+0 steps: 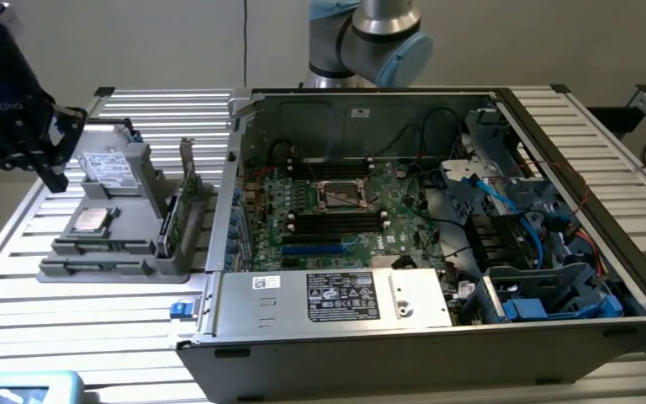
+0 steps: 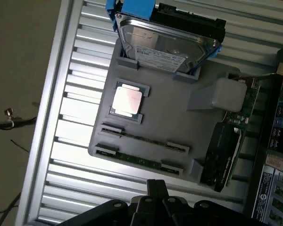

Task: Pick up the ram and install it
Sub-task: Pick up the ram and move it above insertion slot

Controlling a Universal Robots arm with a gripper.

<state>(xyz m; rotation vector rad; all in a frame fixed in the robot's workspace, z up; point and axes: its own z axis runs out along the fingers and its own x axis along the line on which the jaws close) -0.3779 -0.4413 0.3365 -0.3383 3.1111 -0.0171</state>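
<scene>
Slatted table (image 2: 75,94), gray tray (image 2: 179,113), long thin green ram (image 2: 138,161) slotted edgewise

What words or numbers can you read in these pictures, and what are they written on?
ROBOTIQ can be read on the gripper.
Big label on the metal box: print too small to read.
Small sticker on the case wall: too small to read.
White label on the hard drive: blurred.
</scene>
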